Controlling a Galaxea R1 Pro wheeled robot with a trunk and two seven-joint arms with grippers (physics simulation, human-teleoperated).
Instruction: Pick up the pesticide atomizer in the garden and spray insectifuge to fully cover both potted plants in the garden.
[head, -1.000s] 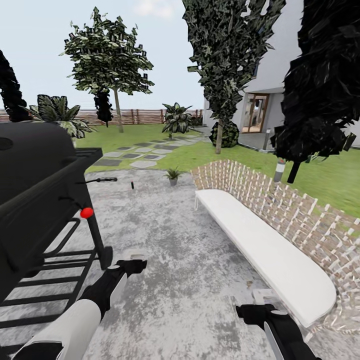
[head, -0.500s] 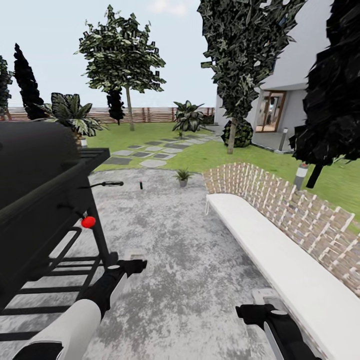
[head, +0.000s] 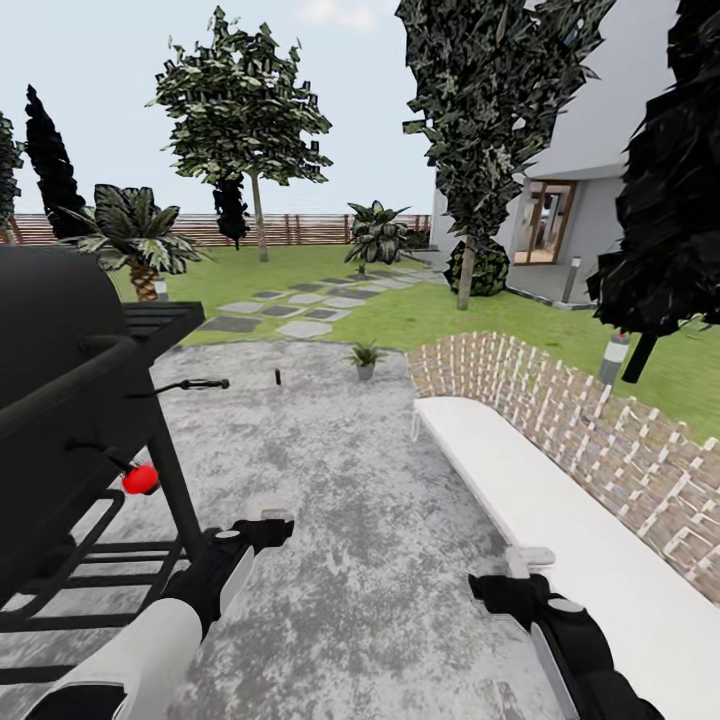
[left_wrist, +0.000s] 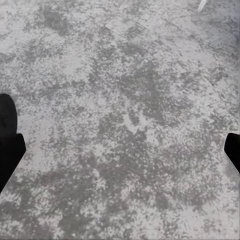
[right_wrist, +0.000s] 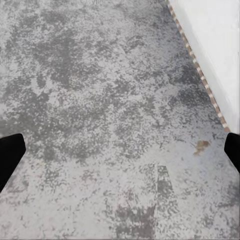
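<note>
Where patio (head: 350, 470) ends, tiny atomizer (head: 277, 376), indistinct, near potted plant (head: 366, 356)

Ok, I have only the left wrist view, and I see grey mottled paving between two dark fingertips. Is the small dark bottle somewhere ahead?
Observer: Yes. In the head view the small dark pesticide atomizer stands upright on the grey mottled paved patio, far ahead of the robot.
Operator: Is a plant near it?
Observer: One small green potted plant in a grey pot stands to its right, apart from it, near the patio's far edge.
Operator: And what is at my sides?
Observer: A big black grill is close on the left, and a long white bench runs along the right.
</note>
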